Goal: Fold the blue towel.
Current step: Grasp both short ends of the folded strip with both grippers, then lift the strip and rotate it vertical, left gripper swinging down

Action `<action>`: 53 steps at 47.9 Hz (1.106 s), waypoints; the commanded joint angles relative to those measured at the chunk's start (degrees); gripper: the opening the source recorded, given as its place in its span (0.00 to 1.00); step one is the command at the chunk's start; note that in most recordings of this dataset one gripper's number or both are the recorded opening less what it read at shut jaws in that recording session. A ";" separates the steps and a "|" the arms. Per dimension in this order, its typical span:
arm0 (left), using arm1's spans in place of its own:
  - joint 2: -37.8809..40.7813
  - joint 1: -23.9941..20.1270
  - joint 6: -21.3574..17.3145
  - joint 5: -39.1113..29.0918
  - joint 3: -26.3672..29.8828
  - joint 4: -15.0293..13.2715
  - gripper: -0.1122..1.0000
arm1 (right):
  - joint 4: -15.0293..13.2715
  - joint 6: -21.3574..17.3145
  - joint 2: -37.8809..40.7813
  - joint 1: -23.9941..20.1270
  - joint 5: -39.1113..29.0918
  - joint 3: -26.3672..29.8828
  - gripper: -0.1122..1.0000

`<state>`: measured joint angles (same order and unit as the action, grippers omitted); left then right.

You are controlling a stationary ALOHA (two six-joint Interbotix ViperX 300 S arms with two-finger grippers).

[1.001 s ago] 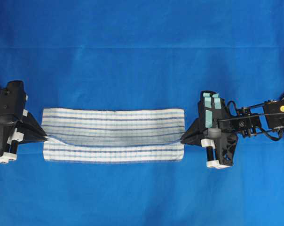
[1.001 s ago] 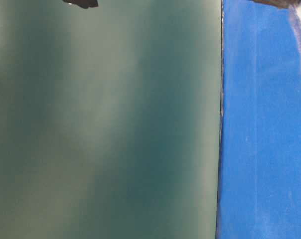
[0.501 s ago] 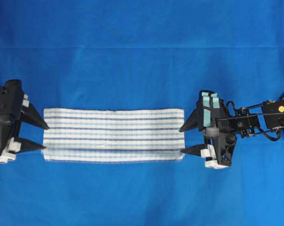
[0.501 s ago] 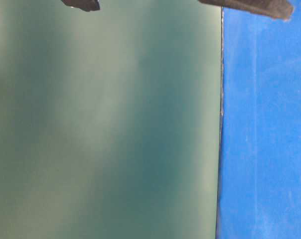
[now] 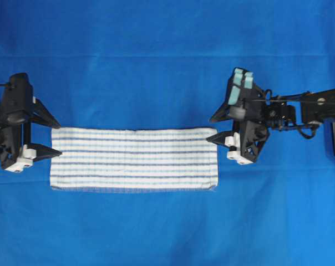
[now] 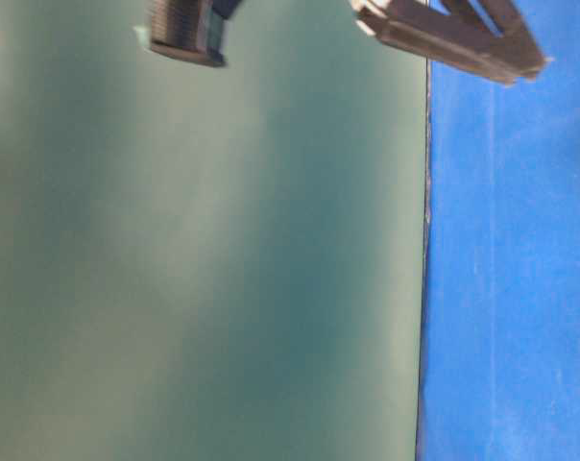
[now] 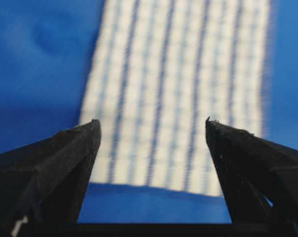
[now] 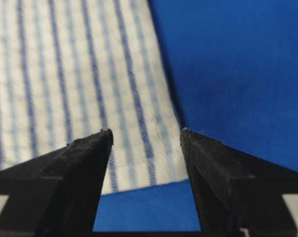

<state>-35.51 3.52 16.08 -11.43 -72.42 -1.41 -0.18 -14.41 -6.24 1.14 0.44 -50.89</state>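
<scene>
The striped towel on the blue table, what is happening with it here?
Two robot arms work on the blue towel, which lies flat on the blue table cover as a long folded strip. The left claw and the right claw stand open at its two short ends, near the far corners. Neither one holds the cloth.

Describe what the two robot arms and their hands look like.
Both arms are black. The left hand and right hand each end in two pointed black fingers with white blocks at the base. The right carries pale teal strips on top and loose black cables behind it.
</scene>
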 commanded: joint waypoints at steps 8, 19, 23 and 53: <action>6.68 -4.75 -0.26 0.88 0.44 0.09 0.81 | -0.09 0.18 4.75 1.58 1.14 2.64 0.65; 13.18 -5.01 -0.26 5.45 0.44 0.09 0.81 | 0.18 -0.44 8.00 1.58 0.97 3.08 0.65; 15.29 -5.10 -0.26 5.98 0.62 0.09 0.80 | 0.26 -0.53 8.26 1.58 0.88 3.08 0.64; 18.11 -4.57 0.62 3.08 1.58 0.00 0.12 | 0.09 -0.26 8.35 1.58 -0.09 2.81 0.10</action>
<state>-17.23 -1.58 16.61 -7.21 -71.02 -1.32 -0.09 -14.77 2.55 2.81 0.62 -48.78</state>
